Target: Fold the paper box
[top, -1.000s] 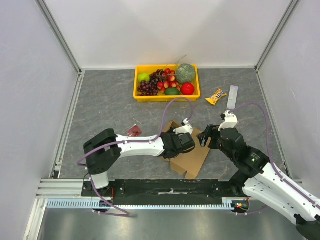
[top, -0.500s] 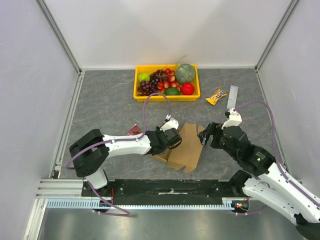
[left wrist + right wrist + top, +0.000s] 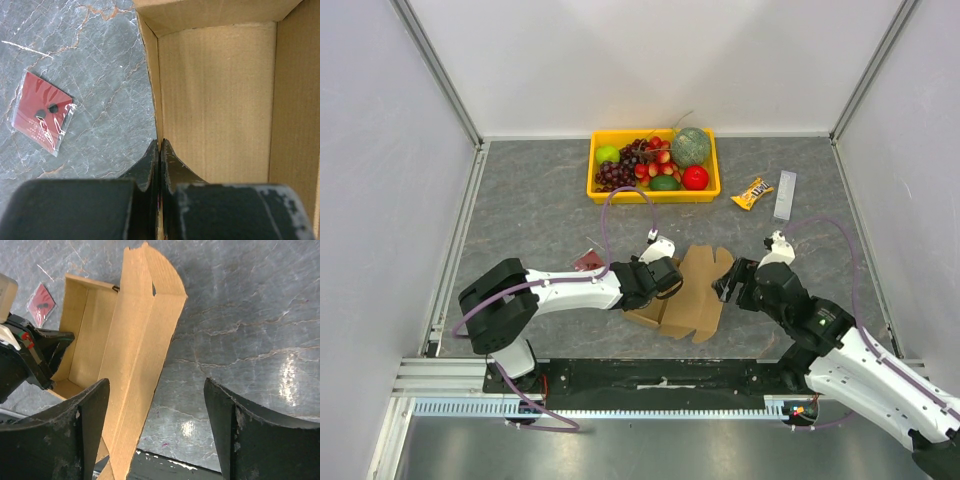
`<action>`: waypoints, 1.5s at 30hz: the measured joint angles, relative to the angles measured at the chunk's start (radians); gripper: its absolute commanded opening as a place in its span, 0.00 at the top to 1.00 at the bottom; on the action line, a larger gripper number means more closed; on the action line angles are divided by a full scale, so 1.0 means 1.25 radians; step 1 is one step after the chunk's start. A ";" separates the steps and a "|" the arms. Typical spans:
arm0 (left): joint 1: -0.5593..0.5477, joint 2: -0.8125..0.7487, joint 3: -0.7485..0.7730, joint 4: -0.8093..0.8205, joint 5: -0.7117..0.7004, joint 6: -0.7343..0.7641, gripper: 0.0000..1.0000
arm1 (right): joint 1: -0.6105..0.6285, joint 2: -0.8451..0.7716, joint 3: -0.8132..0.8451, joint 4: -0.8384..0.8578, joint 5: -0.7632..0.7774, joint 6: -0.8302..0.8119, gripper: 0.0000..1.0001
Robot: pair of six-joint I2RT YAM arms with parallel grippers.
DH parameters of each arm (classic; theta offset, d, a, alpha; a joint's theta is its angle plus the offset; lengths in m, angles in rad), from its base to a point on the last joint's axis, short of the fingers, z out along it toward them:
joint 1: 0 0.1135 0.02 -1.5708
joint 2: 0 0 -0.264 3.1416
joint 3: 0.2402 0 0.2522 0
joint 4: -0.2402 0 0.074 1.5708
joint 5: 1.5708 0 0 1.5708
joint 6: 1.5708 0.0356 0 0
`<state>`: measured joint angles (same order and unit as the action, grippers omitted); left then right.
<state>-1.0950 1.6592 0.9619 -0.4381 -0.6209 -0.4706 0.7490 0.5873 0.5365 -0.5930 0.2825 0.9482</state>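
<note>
You're sitting roughly mid-task, by my read. The paper box is lying on the table near the front edge, between the two arms. It's partly formed: the left wrist view is showing a floor with a side wall and an end wall already standing. The right wrist view is showing one wide panel with its end flap angling up off the right side, not closed over.

Left to do, as I'm judging it: bringing that wide panel over, folding the end flaps in and tucking the tabs (I can't see the near end, so I'm not calling its state).

The left gripper is pinching the box's left side wall, fingers pressed together on the cardboard edge. The right gripper is hanging over the raised panel with its jaws wide apart, gripping nothing. I can't tell whether a finger is brushing the panel.

Counts:
- paper box: one
- yellow tray: one, holding fruit too piled up to count
- dark-red packet: one, just left of the box
- yellow snack packet: one
- pale flat strip: one, beside the snack packet
</note>
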 measured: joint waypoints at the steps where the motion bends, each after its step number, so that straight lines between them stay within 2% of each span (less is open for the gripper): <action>1: 0.000 0.000 0.000 0.000 0.001 -0.001 0.98 | 0.000 0.002 -0.010 0.008 -0.009 0.005 0.20; 4: 0.000 0.000 -0.001 0.001 0.002 -0.004 0.98 | 0.000 0.011 -0.034 0.036 -0.029 0.022 0.27; 11: 0.000 0.000 -0.003 0.005 0.003 -0.009 0.97 | 0.000 0.015 -0.090 0.116 -0.064 0.058 0.52; 14: 0.000 0.000 -0.004 0.006 0.003 -0.010 0.87 | 0.000 0.013 -0.110 0.145 -0.076 0.072 0.61; 19: 0.000 0.000 -0.006 0.009 0.020 -0.016 0.64 | 0.000 0.013 -0.113 0.175 -0.091 0.085 0.76; 26: 0.000 -0.063 -0.016 0.023 0.062 -0.023 0.43 | 0.000 0.011 -0.113 0.193 -0.096 0.082 0.92; 34: 0.002 -0.217 -0.016 0.036 0.095 -0.027 0.33 | 0.000 0.015 -0.105 0.189 -0.091 0.061 0.98; 36: 0.012 -0.260 -0.016 0.035 0.102 -0.027 0.26 | 0.000 0.016 -0.096 0.186 -0.086 0.056 0.97; 38: 0.045 -0.302 -0.019 0.033 0.112 -0.037 0.19 | 0.000 0.016 -0.085 0.182 -0.081 0.049 0.97; 41: 0.148 -0.346 -0.037 0.018 0.128 -0.065 0.10 | 0.000 0.016 -0.072 0.180 -0.078 0.042 0.97; 45: 0.262 -0.344 -0.072 -0.020 0.132 -0.093 0.05 | 0.000 0.016 -0.069 0.176 -0.074 0.034 0.97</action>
<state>-0.7673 1.2289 0.8722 -0.4633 -0.4557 -0.5869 0.7490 0.6079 0.4500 -0.3733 0.1902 0.9913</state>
